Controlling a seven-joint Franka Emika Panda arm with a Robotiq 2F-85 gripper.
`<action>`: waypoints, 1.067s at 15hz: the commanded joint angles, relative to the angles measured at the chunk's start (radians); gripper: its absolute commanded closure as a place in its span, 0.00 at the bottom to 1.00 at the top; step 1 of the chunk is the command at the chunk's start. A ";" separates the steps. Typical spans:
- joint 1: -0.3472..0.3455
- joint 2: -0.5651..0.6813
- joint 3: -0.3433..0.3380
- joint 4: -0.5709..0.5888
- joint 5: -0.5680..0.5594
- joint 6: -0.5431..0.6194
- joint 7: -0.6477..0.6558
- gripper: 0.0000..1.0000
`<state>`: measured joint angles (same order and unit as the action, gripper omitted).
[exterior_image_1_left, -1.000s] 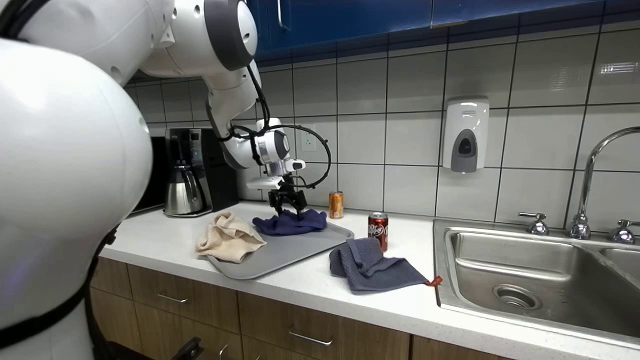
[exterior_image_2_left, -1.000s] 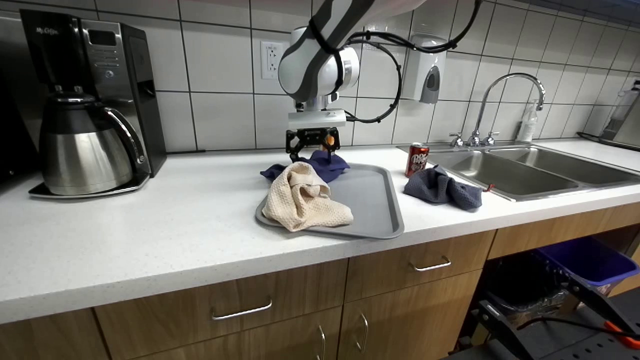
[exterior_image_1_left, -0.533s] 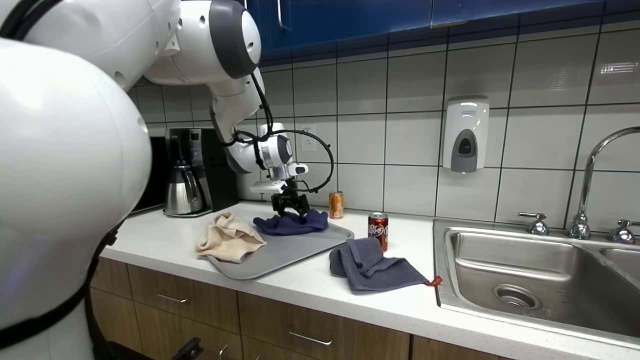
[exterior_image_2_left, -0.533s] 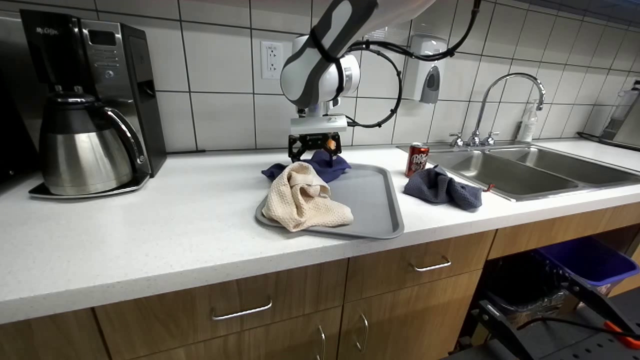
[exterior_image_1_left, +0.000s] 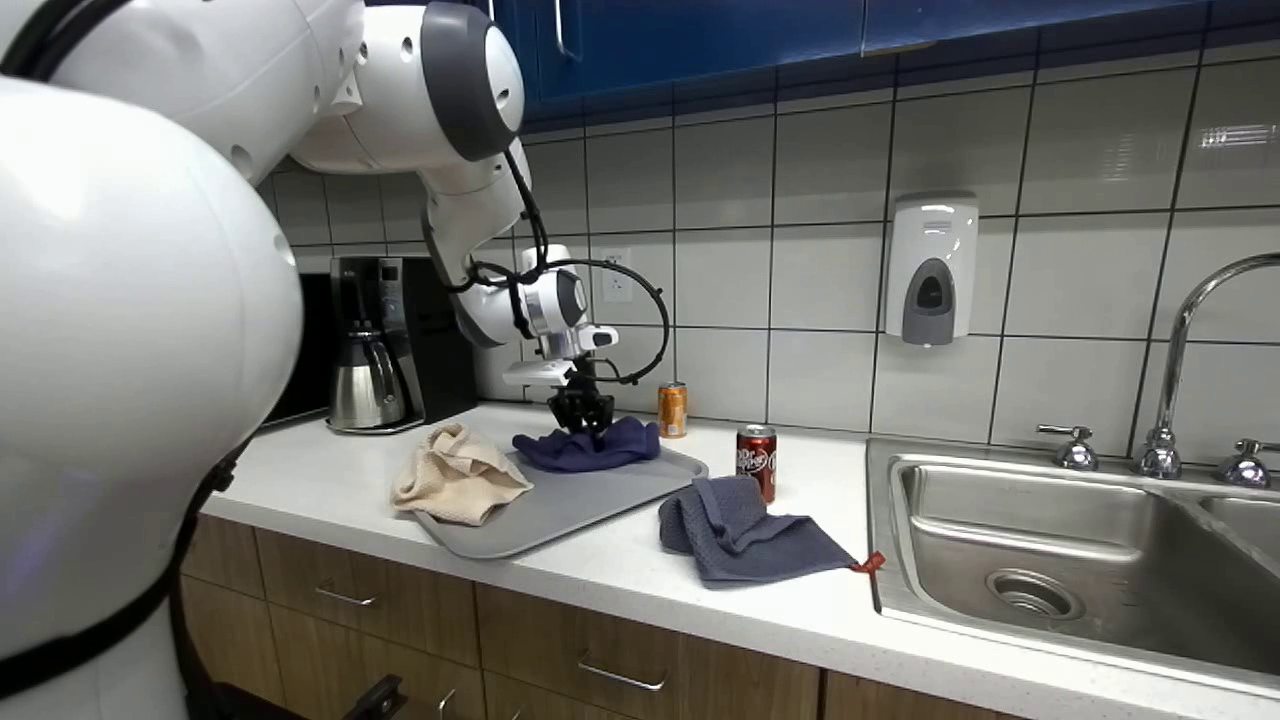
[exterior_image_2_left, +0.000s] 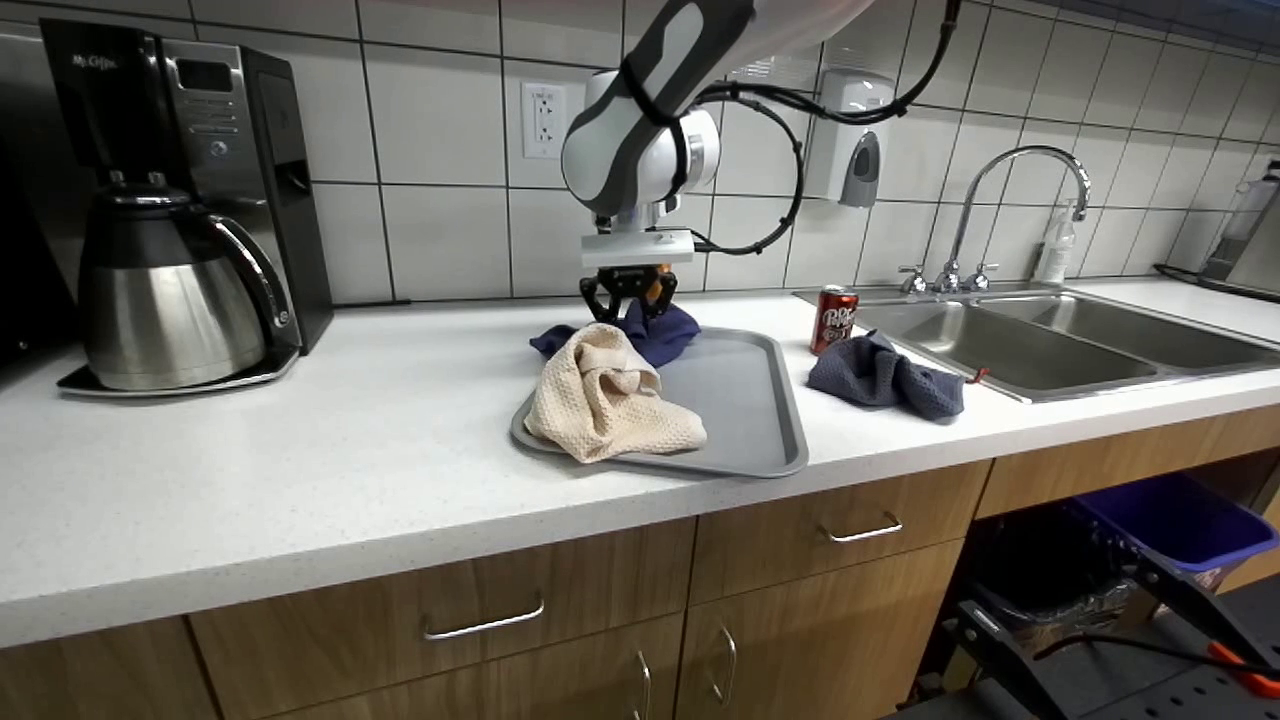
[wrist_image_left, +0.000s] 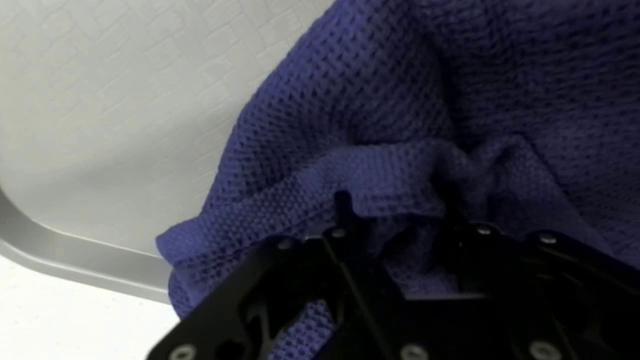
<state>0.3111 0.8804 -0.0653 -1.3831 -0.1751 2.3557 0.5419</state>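
Hand (wrist_image_left: 398, 198): pointing down into the purple cloth (wrist_image_left: 395, 115); its fingers (wrist_image_left: 345, 210) stand partway together, with a creased fold of cloth between them; I cannot tell whether they clasp it firmly;
Purple cloth: crumpled at the back of the tray (exterior_image_2_left: 735, 400), directly under the hand; in the wrist view, part of it lies across the tray's rim;
Beige cloth (exterior_image_2_left: 608, 405): heaped on the tray's front part, in front of the purple cloth;
Tray: grey; flat on the white surface (exterior_image_2_left: 300, 440);
Orange can (exterior_image_1_left: 672, 411): upright on the surface, behind the tray and near the purple cloth; close to the tiled wall (exterior_image_1_left: 825, 270);
Red can (exterior_image_1_left: 756, 460): upright on the surface to one side of the tray; just behind the grey-blue cloth (exterior_image_1_left: 745, 535);
Grey-blue cloth: crumpled on the surface between the tray and the sink (exterior_image_1_left: 892, 540); its red tag (exterior_image_1_left: 869, 563) is near the sink's rim;
Coffee maker (exterior_image_2_left: 220, 170): on the surface, well apart from the hand, across the tray from the sink; a silver pot (exterior_image_2_left: 180, 320) stands in it;
Sink: steel, set into the surface; a curved tap (exterior_image_1_left: 1160, 456) stands behind it.
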 joint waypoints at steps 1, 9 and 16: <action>-0.011 0.009 0.003 0.028 0.027 -0.019 -0.035 0.90; -0.021 -0.001 -0.005 0.020 0.027 -0.012 -0.028 0.98; -0.041 -0.009 -0.034 0.018 0.021 0.012 -0.019 0.98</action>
<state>0.2853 0.8802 -0.0906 -1.3727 -0.1746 2.3603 0.5419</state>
